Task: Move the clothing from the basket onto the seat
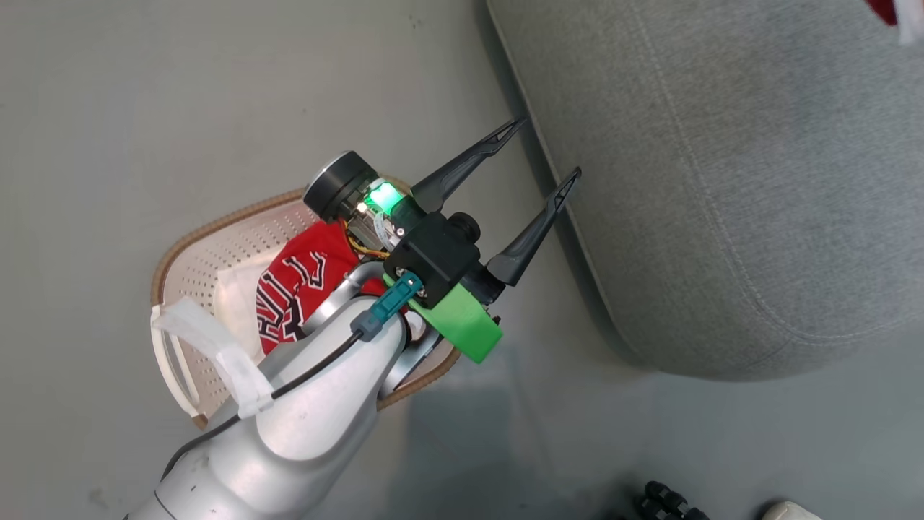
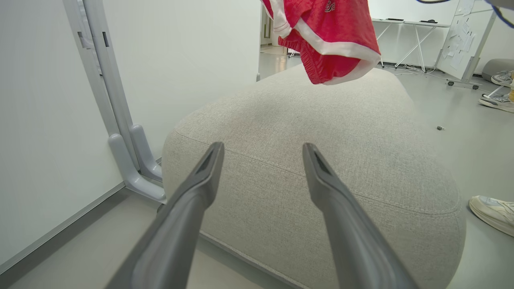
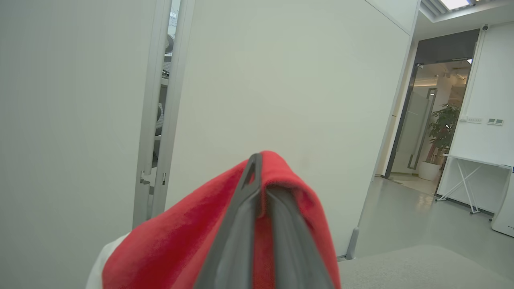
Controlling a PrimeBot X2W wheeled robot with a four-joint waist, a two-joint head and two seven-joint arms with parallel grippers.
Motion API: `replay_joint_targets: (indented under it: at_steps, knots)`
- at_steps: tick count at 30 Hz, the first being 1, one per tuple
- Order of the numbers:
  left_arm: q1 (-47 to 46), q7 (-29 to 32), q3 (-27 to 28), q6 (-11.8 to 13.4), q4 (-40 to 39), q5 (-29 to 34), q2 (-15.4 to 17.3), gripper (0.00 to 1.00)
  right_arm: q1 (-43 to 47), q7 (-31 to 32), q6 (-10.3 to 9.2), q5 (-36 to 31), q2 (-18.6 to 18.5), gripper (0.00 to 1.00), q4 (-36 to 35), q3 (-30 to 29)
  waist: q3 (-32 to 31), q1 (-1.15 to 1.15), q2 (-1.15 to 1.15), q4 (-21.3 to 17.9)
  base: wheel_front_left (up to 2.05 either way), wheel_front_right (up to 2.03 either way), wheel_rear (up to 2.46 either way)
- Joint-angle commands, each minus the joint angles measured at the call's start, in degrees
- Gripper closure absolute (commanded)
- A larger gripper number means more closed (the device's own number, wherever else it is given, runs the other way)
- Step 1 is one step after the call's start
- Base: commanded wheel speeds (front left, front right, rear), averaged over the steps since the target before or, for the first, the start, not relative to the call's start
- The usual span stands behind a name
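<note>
My left gripper (image 1: 550,153) is open, its fingers spread and empty, pointing at the near edge of the grey seat (image 1: 722,180). Behind the left arm stands the basket (image 1: 195,253) with a red jersey (image 1: 296,289) lying in it. In the left wrist view the open left gripper (image 2: 263,150) faces the seat (image 2: 321,160), and red shorts (image 2: 325,36) with white trim hang in the air above the cushion. My right gripper (image 3: 257,176) is shut on the red shorts (image 3: 192,237), which drape over its fingers. A bit of red cloth (image 1: 891,11) shows at the head view's top right corner.
White wall panels and a grey post foot (image 2: 132,168) stand left of the seat. A person's shoe (image 2: 492,210) rests on the floor by the seat's right side. Tables and a whiteboard stand in the far room. A dark object (image 1: 668,502) lies on the floor near me.
</note>
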Motion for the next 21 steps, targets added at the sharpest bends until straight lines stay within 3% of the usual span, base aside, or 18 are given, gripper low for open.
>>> replay_joint_targets:
  at_steps: [1,7,15,21]
  knots:
    - [-1.1,-0.1,0.0,-0.1,-0.1,0.4,0.1,0.00,-1.5,-0.1,-0.04,-0.7,-1.1,1.00,1.5,0.0,3.3,-0.01,0.00,1.8,0.00,0.00,0.00]
    - [-2.0,-0.2,-0.2,-0.1,-0.1,0.7,0.1,0.00,-5.2,-0.1,-0.04,-0.4,-3.4,1.00,9.9,1.1,6.1,-0.01,0.00,2.8,0.00,0.00,0.00]
    - [-3.0,-0.2,-0.3,-0.3,-0.2,1.0,-0.2,0.00,-4.4,-0.1,-0.04,-0.8,-2.5,1.00,20.8,0.9,8.3,-0.01,0.00,4.2,0.00,0.00,0.00]
    - [-3.2,-0.2,0.3,-0.3,-0.5,1.0,-0.4,0.00,-1.9,-0.1,-0.04,-1.1,-2.0,1.00,25.2,1.3,8.5,-0.01,0.00,4.8,0.00,0.00,0.00]
